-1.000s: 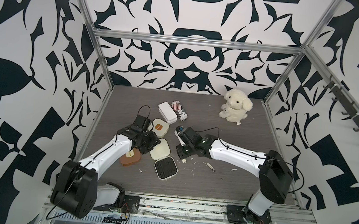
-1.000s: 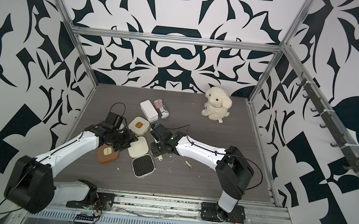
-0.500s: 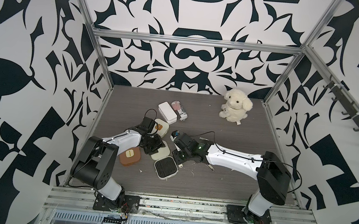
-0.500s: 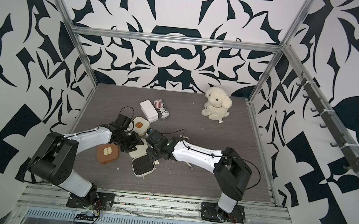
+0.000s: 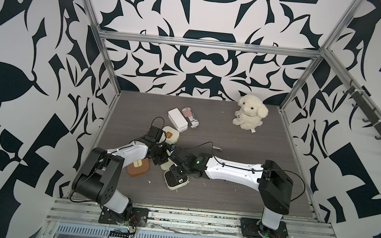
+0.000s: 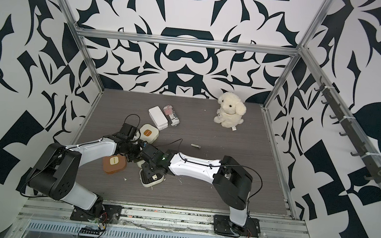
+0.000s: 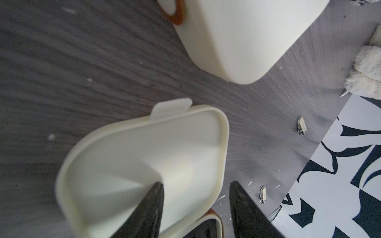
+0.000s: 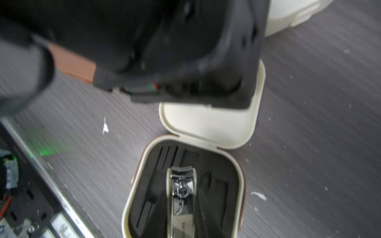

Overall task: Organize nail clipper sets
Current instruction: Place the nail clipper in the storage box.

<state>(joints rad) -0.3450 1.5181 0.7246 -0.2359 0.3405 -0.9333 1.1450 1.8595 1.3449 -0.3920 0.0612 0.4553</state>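
Plainly, crowding is the main hazard: in both top views the left arm (image 5: 130, 150) and right arm (image 5: 232, 170) meet nose to nose over the open cream case (image 5: 173, 188). It lies near the front, just right of the tan-brown case (image 5: 138, 167), with the closed cream case (image 6: 153, 130) farther back, and a careless move by either arm could knock the other. From the left wrist, the left gripper (image 7: 195, 184) has its jaws about half open, straddling the side wall of the open lid (image 7: 144, 154), one finger inside and one outside. That wall looks thin and smooth, so if gripped it may slip free, or a tug could drag the light case askew. A loose clipper (image 7: 301, 125) and a second clipper (image 7: 262, 193) lie on the table (image 7: 82, 61) beyond. From the right wrist, the right gripper (image 8: 181, 193) holds a metal clipper (image 8: 181, 183) in a narrow grip over the black insert (image 8: 152, 171); whether it sits in its slot I cannot tell through the blur. Released crooked, it would stand proud and block the lid, and a lid swung early would strike the fingers.
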